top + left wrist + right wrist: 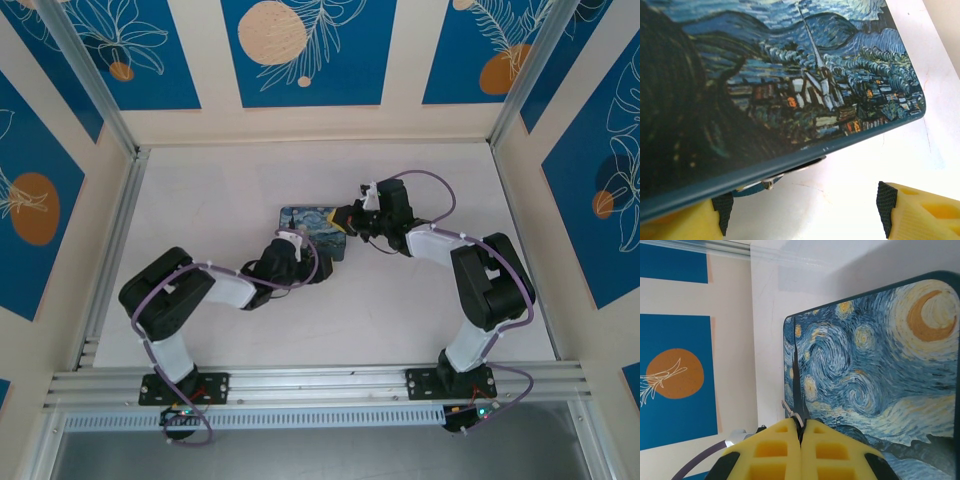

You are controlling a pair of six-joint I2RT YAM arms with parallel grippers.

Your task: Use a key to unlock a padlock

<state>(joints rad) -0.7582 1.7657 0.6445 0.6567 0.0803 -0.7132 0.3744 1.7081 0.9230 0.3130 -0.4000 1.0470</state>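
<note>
Right claw (801, 429) clenched on key (790, 411); left claw (802, 206) spread wide, padlock (760, 186) just ahead.

A lab-style robot test cell: a white tabletop (250, 180) edged by aluminium frame rails (320, 385), walled with blue-and-orange floral panels (340, 60).

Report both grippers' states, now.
Left gripper: open, at the edge of the painted box, gripping nothing.
Right gripper: closed on the key.
</note>
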